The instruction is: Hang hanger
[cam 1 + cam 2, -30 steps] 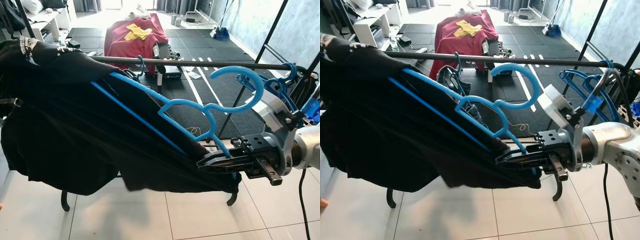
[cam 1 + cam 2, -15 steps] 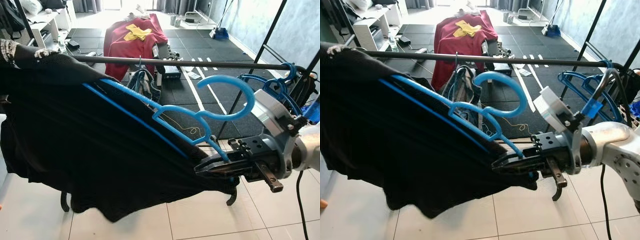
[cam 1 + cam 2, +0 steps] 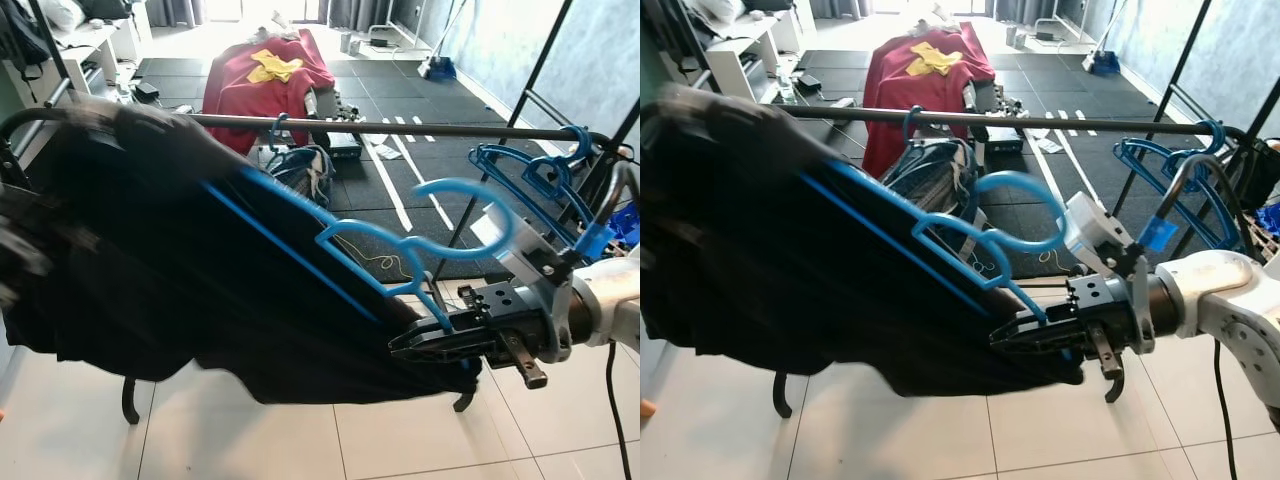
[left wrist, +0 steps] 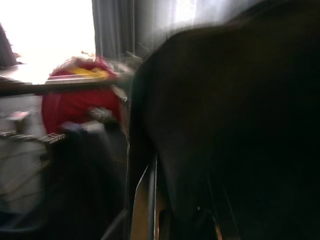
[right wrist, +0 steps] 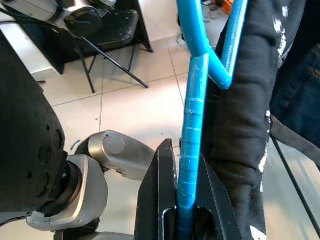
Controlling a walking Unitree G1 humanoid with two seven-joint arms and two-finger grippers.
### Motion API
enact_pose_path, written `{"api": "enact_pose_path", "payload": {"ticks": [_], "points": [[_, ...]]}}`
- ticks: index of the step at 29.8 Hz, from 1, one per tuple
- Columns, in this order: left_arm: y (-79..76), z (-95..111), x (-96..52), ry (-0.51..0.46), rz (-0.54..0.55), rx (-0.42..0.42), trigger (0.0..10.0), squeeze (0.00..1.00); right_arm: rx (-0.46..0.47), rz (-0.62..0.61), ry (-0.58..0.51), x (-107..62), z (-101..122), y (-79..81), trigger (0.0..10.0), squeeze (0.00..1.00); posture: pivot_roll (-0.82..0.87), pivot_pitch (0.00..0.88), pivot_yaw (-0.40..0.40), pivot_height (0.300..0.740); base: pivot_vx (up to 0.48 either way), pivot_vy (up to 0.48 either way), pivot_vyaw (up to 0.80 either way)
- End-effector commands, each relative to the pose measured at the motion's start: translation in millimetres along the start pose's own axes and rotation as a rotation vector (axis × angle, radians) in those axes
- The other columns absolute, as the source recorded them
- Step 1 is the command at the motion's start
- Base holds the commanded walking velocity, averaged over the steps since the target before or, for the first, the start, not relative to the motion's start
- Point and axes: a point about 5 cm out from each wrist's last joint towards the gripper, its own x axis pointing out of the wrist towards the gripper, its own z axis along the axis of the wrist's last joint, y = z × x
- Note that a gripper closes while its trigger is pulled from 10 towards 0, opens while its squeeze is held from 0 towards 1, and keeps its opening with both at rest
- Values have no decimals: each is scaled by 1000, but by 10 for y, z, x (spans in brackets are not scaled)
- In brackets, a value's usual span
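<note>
Lowered slightly, the right pincer (image 3: pixel 410 345) pinches the blue hanger (image 3: pixel 400 250), shirt (image 3: pixel 150 260) draped leftward.

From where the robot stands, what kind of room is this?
Most likely a robot lab or workshop: a metal clothes rail with spare blue hangers crosses it, a red cloth is draped over furniture behind, and black floor mats cover part of the white tiles.

"Can you read any words or numbers here?"

"No. The black cloth (image 5: pixel 240 125) has little white marks printed on it, but they are too small and broken up to read."

"Any labels or signs on other things?"

"None that I can read. Much of it is blurry."
</note>
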Motion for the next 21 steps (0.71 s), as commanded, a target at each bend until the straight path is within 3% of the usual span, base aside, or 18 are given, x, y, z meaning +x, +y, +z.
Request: {"api": "enact_pose_path", "payload": {"ticks": [1, 2, 3, 7, 8, 11, 12, 16, 21], "points": [[-137, 74, 12, 9, -116, 50, 10000, 0, -8, -6, 11, -22, 18, -3, 0, 0, -108, 63, -40, 736, 0, 0, 0], [-569, 14, -54, 96, -433, 45, 10000, 0, -26, -28, 7, -12, 35, -47, 0, 0, -104, 63, -40, 736, 0, 0, 0], [-661, 1, -77, 116, -498, 36, 10000, 0, -31, -34, 6, -9, 37, -60, 0, 0, -104, 63, -40, 736, 0, 0, 0], [-674, 9, -76, 123, -499, 30, 10000, 0, -35, -37, 7, -8, 34, -68, 0, 0, -104, 63, -40, 736, 0, 0, 0], [-590, -13, -70, 144, -436, 37, 10000, 184, -36, -37, 8, -9, 33, -69, 0, 0, -103, 64, -41, 736, 0, 0, 0], [-463, -49, -68, 174, -345, 49, 10000, 184, -37, -37, 8, -9, 30, -73, 0, 0, -103, 64, -41, 736, 0, 0, 0], [-354, -41, -63, 175, -277, 67, 10000, 1000, -35, -37, 12, -16, 25, -72, 0, 0, -104, 65, -41, 736, 0, 0, 0], [-123, 28, -86, 171, -138, 122, 10000, 1000, -31, -42, 23, -37, 15, -72, 0, 0, -105, 65, -42, 736, 0, 0, 0], [-24, 73, -95, 160, -69, 142, 10000, 1000, -28, -42, 25, -49, 13, -71, 0, 0, -104, 66, -42, 736, 0, 0, 0]]}}
